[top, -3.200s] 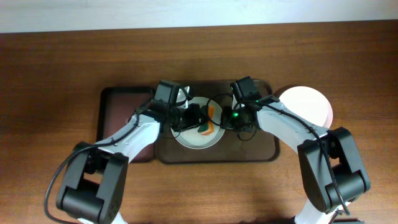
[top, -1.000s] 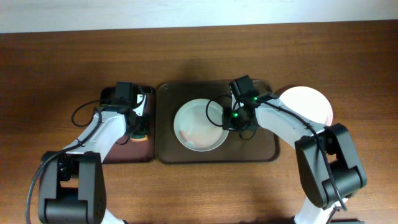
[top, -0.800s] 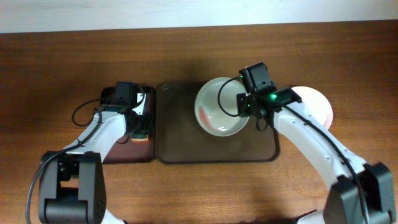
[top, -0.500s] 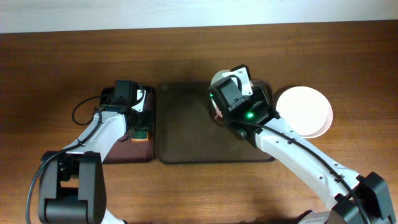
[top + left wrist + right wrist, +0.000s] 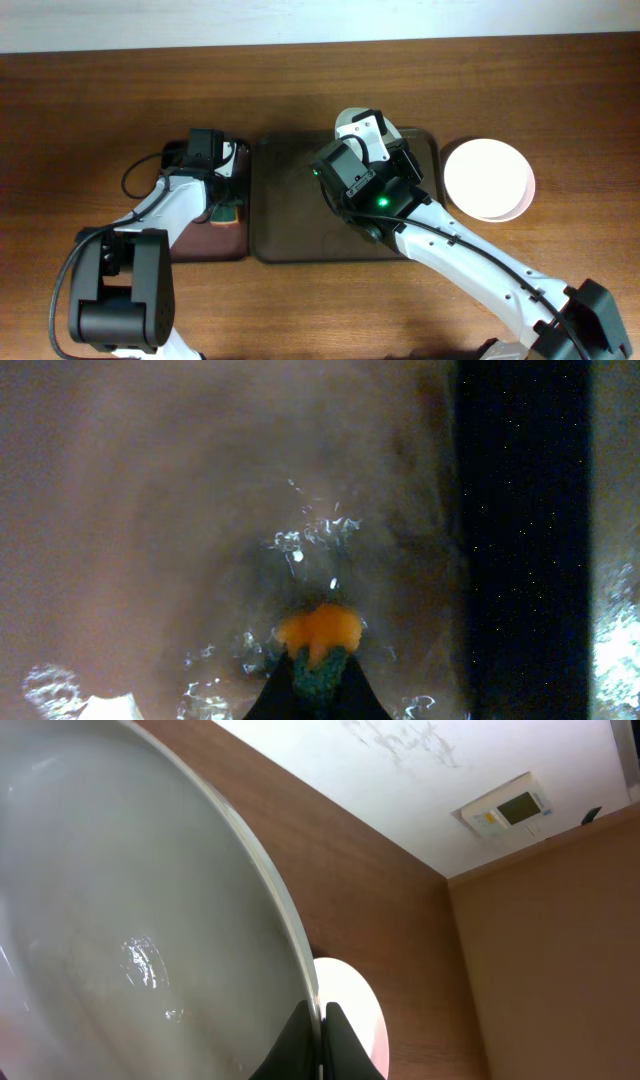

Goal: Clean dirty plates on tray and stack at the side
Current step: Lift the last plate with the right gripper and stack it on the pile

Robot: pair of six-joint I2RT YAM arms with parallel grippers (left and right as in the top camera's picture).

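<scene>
My right gripper (image 5: 320,1038) is shut on the rim of a white plate (image 5: 120,930), held tilted on edge above the dark brown tray (image 5: 290,225). In the overhead view only a sliver of this plate (image 5: 347,121) shows past the raised right wrist (image 5: 372,150). Its visible face looks clean. White plates (image 5: 488,178) lie stacked on the table right of the tray; the stack also shows in the right wrist view (image 5: 352,1005). My left gripper (image 5: 318,685) is shut on an orange and green sponge (image 5: 320,635), low over the small reddish-brown tray (image 5: 185,235).
The small reddish-brown tray touches the big tray's left side and looks wet around the sponge (image 5: 229,212). The right arm (image 5: 470,270) stretches over the big tray's front right. Wooden table (image 5: 100,90) surrounds everything.
My right gripper has lifted the plate off the big tray, tipped it on edge and swung it up. The left arm stays at the small tray with the sponge.
</scene>
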